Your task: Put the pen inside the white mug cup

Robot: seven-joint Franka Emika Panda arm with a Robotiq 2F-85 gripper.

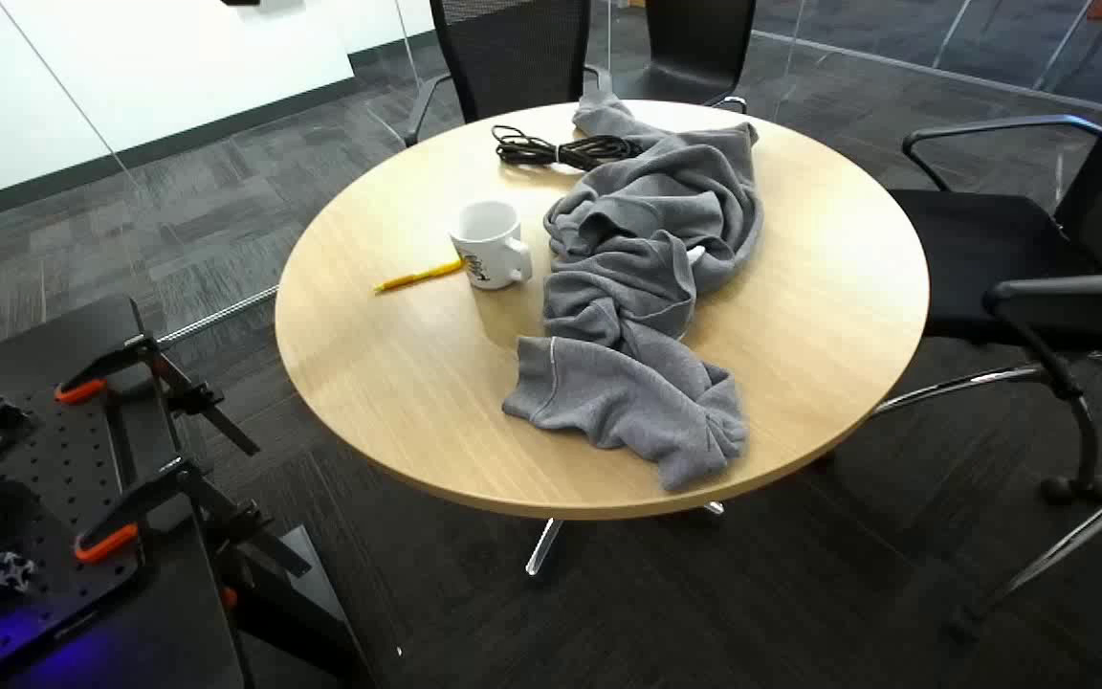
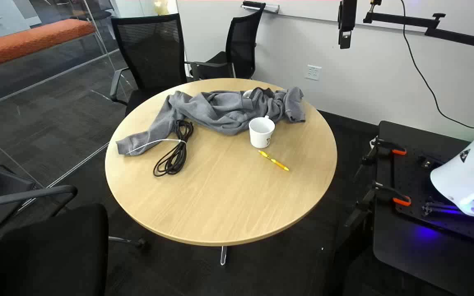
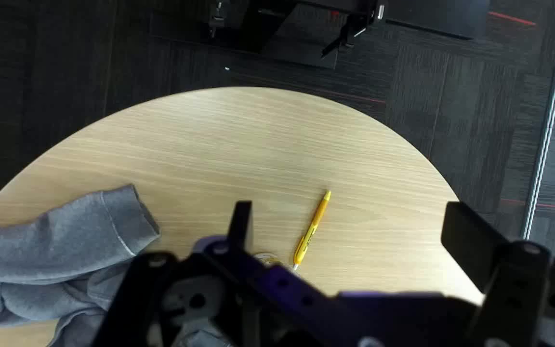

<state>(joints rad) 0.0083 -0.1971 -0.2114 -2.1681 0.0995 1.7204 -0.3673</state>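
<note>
One yellow pen (image 2: 274, 160) lies flat on the round bench (image 2: 220, 197), outside the white mug (image 2: 261, 133) and just beside it, its narrow tip toward the mug. The mug stands upright, dark lettering (image 1: 476, 266) on its side, its handle (image 1: 520, 249) turned toward a rumpled grey cloth (image 1: 628, 392). In both exterior views the cloth stretches across much of the bench; something white (image 1: 695, 255) shows among its folds, too covered to name. A black cable (image 1: 599, 151), bundled with a white tie (image 1: 559, 153), lies against the cloth, well apart from the pen.

In the wrist view the jaws are spread wide, with the pen visible in the gap between them, resting on the bench below. Their dark bulk hides part of the bench and cloth from that view. Black chairs (image 2: 148, 49) stand around the bench. Near it is a black stand (image 2: 418, 255) with orange-tipped clamps (image 1: 186, 474) on its edge, and on the stand sits the arm's white base (image 2: 471, 181).
</note>
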